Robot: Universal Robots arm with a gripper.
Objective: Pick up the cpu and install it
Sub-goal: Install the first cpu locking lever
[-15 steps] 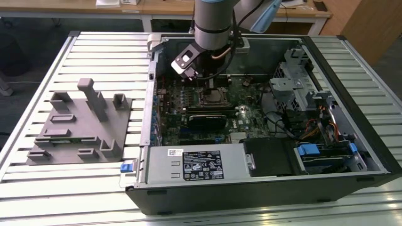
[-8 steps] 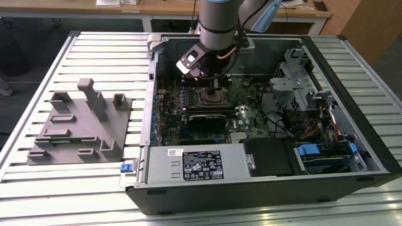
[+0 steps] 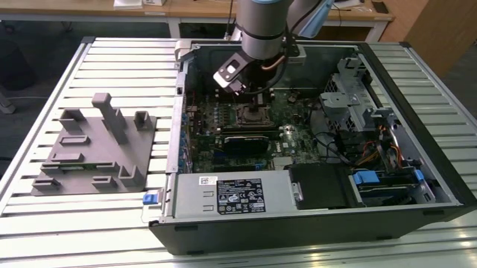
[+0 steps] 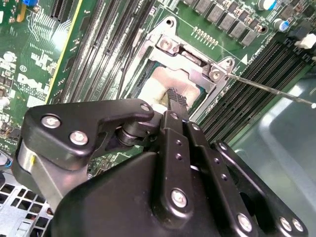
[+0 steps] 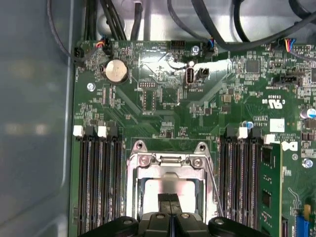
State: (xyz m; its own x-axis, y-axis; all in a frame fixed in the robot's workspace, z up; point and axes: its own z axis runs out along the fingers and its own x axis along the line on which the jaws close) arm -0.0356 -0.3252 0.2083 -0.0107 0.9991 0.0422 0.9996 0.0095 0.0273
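The two fingers (image 5: pixel 164 201) are pressed tight together, with no gap and nothing pinched between them. Their tips sit right over the cpu (image 5: pixel 170 185); I cannot tell if they touch it or stop just above it. The cpu lies flat inside the socket (image 5: pixel 170 160), a pale shiny square with the metal frame all around it. The second wrist view shows the same thing: a black ribbed fingertip (image 4: pixel 177 101) over the pale cpu (image 4: pixel 163 81). A thin wire lever (image 4: pixel 266 89) runs out from one corner of the socket. There is not much room here (it is a tight spot). Long black slots (image 5: pixel 98 182) stand close on both sides of the socket, and a green card (image 5: pixel 270 187) stands in one of them. Past the slots on one side is the grey wall (image 5: pixel 34 123) of the case. In the exterior view the arm (image 3: pixel 261 28) reaches down into the open case (image 3: pixel 313 229), which lies on a slatted desk (image 3: pixel 111 56). Inside the case are the green board (image 5: pixel 197 113) and a silver power box (image 3: pixel 231 195) at the edge nearest the camera. A grey rack (image 3: pixel 97 151) sits on the desk at the exterior view's left, well apart from the fingers.
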